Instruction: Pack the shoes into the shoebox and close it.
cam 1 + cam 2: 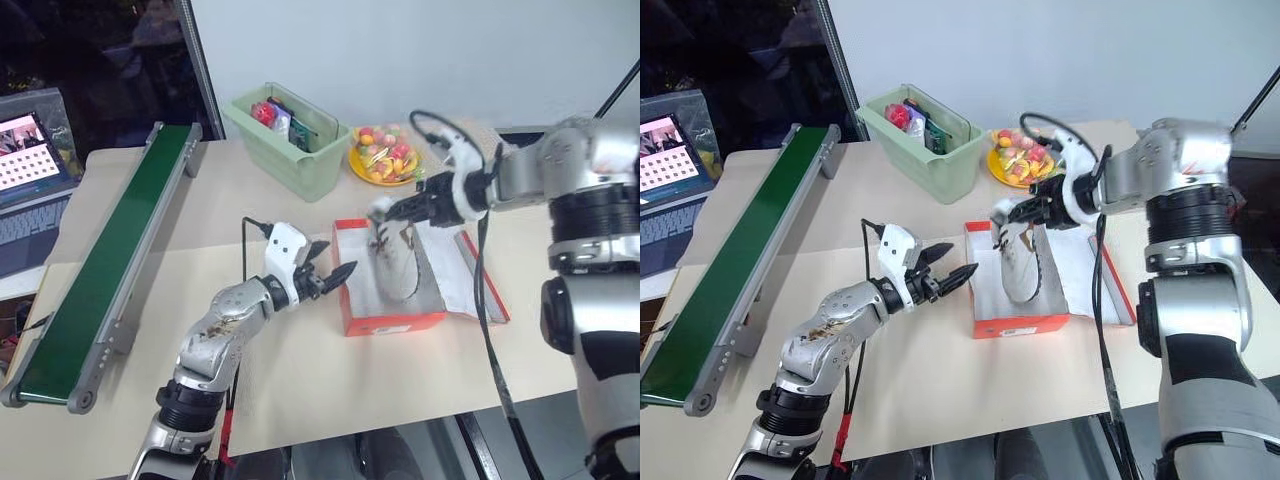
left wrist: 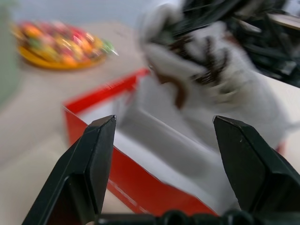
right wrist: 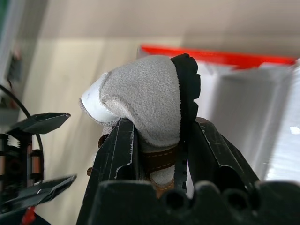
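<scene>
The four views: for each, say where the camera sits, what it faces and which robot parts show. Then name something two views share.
Left eye: on the head, looking down at the table; both arms show.
Right eye: beside it, same scene.
Left wrist: behind the open left gripper, facing the shoebox.
Right wrist: behind the right gripper, clamped on a shoe.
Shared: both wrist views show shoe and shoebox.

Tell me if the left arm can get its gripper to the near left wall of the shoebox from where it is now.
Probably yes. The left gripper is open, pointing at the shoebox with bare table between them. The right gripper holds a shoe above the box, not over that wall.
</scene>
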{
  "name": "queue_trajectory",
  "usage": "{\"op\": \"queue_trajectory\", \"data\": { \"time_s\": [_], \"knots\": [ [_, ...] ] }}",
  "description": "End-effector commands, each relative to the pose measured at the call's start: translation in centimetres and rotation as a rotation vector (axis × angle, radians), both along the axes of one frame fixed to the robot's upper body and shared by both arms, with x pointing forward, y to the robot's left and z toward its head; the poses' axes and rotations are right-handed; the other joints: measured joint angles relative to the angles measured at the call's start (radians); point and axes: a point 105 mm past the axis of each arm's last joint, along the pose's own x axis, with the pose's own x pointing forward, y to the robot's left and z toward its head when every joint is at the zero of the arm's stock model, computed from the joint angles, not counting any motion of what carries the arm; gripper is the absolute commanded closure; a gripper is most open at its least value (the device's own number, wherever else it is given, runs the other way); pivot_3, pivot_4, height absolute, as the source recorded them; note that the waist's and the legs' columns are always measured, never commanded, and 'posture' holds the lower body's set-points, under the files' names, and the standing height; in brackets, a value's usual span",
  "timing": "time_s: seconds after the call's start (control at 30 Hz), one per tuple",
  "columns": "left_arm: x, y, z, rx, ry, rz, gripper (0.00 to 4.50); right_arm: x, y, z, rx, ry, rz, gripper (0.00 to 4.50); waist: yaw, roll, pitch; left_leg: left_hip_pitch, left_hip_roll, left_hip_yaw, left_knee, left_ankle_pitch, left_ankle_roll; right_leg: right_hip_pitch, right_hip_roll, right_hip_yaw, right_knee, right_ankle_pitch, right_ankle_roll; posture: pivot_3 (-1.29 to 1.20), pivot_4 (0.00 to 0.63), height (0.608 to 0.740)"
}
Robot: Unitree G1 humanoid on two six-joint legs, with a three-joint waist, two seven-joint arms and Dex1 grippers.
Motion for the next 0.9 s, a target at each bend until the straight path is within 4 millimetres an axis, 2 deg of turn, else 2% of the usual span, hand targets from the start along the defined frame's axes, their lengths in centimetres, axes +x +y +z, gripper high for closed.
{"op": "queue_trajectory", "data": {
  "time_s": [0.03, 0.2, 0.33, 0.6, 0.7, 0.9],
  "knots": [
    [-2.3, 0.3, 2.4, 0.012, -0.079, -0.188, 0.98, 0.1, 0.0, 0.5, -0.005, -0.028, 0.038, 3.11, -0.001, 0.000, 0.000, -0.001, 0.000, 0.000, 0.000, 0.000, 0.000, -0.001, 0.000, 0.000, 0.000, 0.000, 0.000, 0.00, 0.150, 0.740],
    [-3.0, 3.7, 3.0, 0.160, -0.143, -0.251, 0.98, 0.2, -0.3, -0.1, -0.030, -0.009, 0.062, 3.11, -0.006, 0.000, 0.000, 0.001, 0.000, 0.000, 0.000, 0.000, 0.000, -0.001, 0.000, 0.000, 0.001, 0.000, 0.000, 0.00, 0.150, 0.740],
    [-3.4, 4.9, 3.0, 0.233, -0.157, -0.278, 0.98, 0.3, -0.6, -0.7, -0.045, 0.008, 0.069, 3.11, -0.005, 0.001, 0.000, 0.001, 0.000, 0.000, 0.000, 0.000, 0.000, -0.001, 0.001, 0.000, 0.001, 0.000, 0.000, 0.00, 0.150, 0.740],
    [-3.4, 4.7, 3.4, 0.244, -0.182, -0.287, 0.98, 0.4, -0.8, -3.1, -0.079, 0.031, 0.100, 3.11, -0.003, 0.001, 0.000, 0.001, 0.000, 0.000, 0.000, 0.000, 0.000, -0.001, 0.001, 0.000, 0.001, 0.000, 0.000, 0.00, 0.150, 0.740],
    [-4.4, 4.3, 2.9, 0.265, -0.174, -0.346, 0.98, 0.7, -1.1, -4.1, -0.096, 0.038, 0.091, 3.11, -0.004, 0.001, 0.000, 0.001, 0.000, 0.000, 0.000, 0.000, 0.000, -0.001, 0.001, 0.000, 0.001, 0.000, 0.000, 0.00, 0.150, 0.740],
    [-5.1, 4.3, 2.6, 0.299, -0.187, -0.384, 0.98, 1.3, -1.5, -4.7, -0.108, 0.034, 0.066, 3.11, -0.005, 0.001, 0.000, 0.001, 0.000, 0.000, 0.000, 0.000, -0.001, -0.001, 0.001, 0.000, 0.001, 0.000, 0.000, 0.00, 0.150, 0.740]
  ]
}}
